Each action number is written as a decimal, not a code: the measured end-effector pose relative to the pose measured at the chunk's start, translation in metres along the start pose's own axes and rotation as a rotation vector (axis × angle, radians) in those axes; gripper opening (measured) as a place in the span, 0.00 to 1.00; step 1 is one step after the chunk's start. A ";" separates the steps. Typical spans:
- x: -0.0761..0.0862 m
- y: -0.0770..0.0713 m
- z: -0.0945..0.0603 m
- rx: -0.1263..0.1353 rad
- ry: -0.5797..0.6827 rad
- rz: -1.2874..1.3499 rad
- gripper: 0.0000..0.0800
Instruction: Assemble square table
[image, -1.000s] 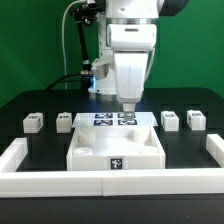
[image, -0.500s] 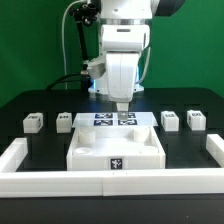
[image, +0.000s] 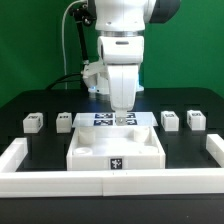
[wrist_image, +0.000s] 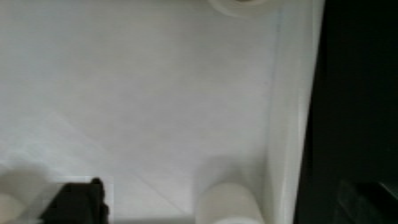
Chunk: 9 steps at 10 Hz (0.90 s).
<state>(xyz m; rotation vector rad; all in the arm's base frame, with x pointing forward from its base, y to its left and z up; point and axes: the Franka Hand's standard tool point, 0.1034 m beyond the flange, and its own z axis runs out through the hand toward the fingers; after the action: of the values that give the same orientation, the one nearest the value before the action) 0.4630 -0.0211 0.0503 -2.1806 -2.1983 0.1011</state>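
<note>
Gaping wide, the end effector (image: 121, 113) straddles a rim of the slab (image: 100, 142).

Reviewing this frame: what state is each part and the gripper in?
Tabletop: flat, rim up, no legs fitted.
Leftmost leg (exterior view): loose.
Second-from-left leg: loose.
Second-from-right leg: loose.
Rightmost leg (exterior view): loose.
Gripper: low over tabletop's far edge; jaws unclear.

We see a white square plastic slab (image: 90, 148), smooth with a faint sheen, small white plastic block legs (image: 33, 122) alike, and a black matt tabletop (image: 25, 100).
</note>
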 end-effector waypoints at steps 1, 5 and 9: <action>0.000 -0.004 0.010 0.006 0.005 0.004 0.81; 0.001 -0.016 0.039 0.044 0.016 0.027 0.81; 0.000 -0.016 0.039 0.044 0.016 0.034 0.68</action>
<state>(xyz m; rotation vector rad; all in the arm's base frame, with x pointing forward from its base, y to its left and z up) 0.4440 -0.0217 0.0123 -2.1887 -2.1296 0.1314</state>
